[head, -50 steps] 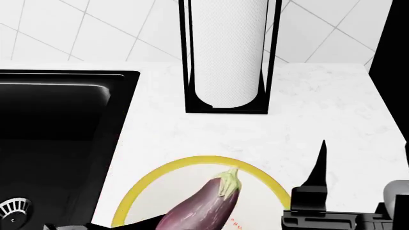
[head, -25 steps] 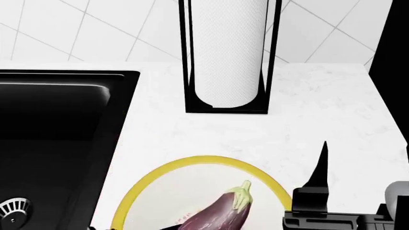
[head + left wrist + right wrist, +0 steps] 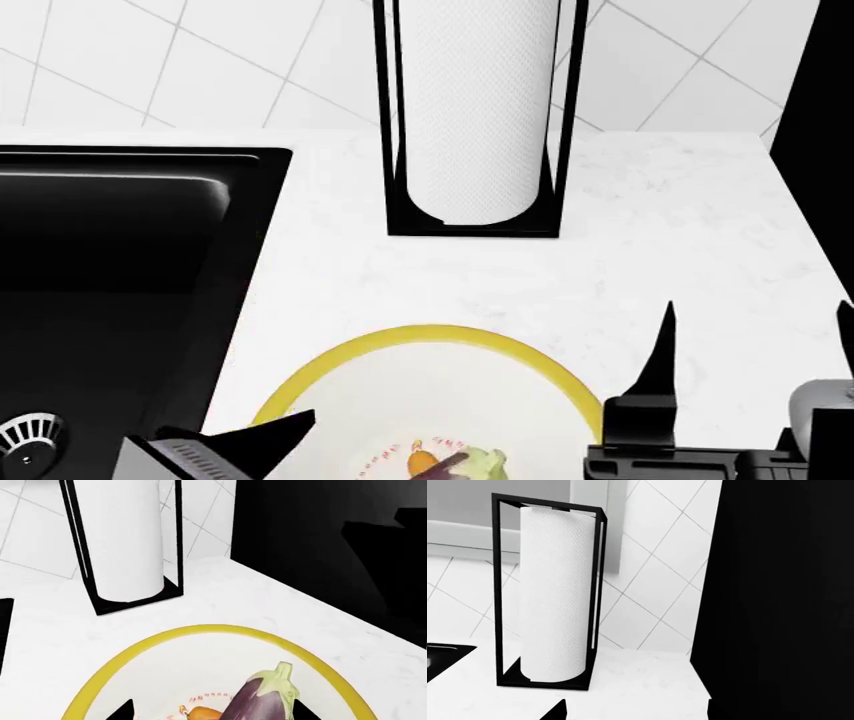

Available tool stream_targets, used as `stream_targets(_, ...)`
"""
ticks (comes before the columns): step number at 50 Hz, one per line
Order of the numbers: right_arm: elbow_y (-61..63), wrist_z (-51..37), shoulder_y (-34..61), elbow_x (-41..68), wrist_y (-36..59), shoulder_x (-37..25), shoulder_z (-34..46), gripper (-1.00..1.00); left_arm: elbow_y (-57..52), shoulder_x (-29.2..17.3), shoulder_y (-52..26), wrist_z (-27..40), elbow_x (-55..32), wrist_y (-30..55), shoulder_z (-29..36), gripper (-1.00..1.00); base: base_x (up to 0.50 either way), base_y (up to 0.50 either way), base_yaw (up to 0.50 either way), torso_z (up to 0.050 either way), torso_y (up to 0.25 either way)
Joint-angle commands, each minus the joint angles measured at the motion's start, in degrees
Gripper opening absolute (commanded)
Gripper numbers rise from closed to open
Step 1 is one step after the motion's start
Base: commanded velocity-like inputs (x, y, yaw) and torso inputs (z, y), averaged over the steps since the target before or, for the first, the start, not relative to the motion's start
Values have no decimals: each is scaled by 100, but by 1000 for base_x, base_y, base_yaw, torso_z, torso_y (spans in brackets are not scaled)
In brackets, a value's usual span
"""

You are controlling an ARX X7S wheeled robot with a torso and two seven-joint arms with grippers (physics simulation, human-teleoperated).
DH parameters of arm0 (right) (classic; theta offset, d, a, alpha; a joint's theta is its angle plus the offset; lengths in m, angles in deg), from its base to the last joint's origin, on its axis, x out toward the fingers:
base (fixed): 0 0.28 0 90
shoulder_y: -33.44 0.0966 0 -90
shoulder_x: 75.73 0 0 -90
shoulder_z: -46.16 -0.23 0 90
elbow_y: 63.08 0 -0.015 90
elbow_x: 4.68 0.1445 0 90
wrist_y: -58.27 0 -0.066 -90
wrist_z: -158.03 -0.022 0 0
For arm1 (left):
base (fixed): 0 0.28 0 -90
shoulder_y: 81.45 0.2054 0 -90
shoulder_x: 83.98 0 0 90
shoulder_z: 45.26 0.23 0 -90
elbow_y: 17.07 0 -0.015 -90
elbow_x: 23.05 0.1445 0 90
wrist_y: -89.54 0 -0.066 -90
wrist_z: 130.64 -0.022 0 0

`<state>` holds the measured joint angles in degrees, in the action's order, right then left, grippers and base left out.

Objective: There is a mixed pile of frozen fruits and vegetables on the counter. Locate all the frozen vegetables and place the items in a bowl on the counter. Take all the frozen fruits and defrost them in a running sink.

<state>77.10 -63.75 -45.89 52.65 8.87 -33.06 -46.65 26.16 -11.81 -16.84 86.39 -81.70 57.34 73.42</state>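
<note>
White bowl (image 3: 133,680), yellow rim, small red marks inside. Purple eggplant (image 3: 261,705), pale streaks, pale green cap. Orange carrot (image 3: 203,713). White, faintly marbled worktop (image 3: 641,210). Glossy black sink (image 3: 120,250), silver strainer (image 3: 27,435). White paper towel roll (image 3: 478,100), black frame.

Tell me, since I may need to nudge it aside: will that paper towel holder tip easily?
Probably. The paper towel holder is tall on a narrow base, so a high push could topple it. The counter looks smooth; a low push likely slides it.
</note>
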Motion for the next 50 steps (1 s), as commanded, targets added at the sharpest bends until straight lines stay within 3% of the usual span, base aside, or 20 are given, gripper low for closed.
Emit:
stream_targets(1, -32, 14, 0, -30, -11, 10, 53, 100, -287, -276, -378, 543, -1027, 47, -914, 100, 0, 0, 0, 0, 0)
stream_targets(9, -65, 22, -11, -60, -28, 33, 93, 100, -229, -793, -374, 476, -1131, -209, -1551, 100, 0, 0, 0, 0, 0)
stream_targets(11, -79, 35, -48, -28, -74, 38, 37, 100, -256, -1047, -251, 400, -654, -323, -1656, 100, 0, 0, 0, 0, 0)
stream_targets(20, -89, 8, -22, -38, -86, 41, 37, 100, -43, -1504, 568, 270, -615, -973, -2669, 100, 0, 0, 0, 0, 0)
stream_targets(27, -45, -47, -172, 29, -162, -75, -235, 100, -35, -1702, 1005, 199, -195, -1234, -2933, 100, 0, 0, 0, 0, 0)
stream_targets(32, -88, -29, 87, -219, -28, 67, 222, 100, -156, -1853, 1027, 130, 140, -1296, -2897, 100, 0, 0, 0, 0, 0)
stream_targets(42, -3, -71, 96, -322, 38, -22, 287, 100, -29, -2061, 1068, 249, -442, -1373, -3508, 100, 1, 135, 0, 0, 0)
stream_targets(50, -39, -55, -133, -95, -155, -92, -112, 100, -71, -1995, 1047, 222, -301, -1342, -3278, 100, 7, 500, 0, 0, 0)
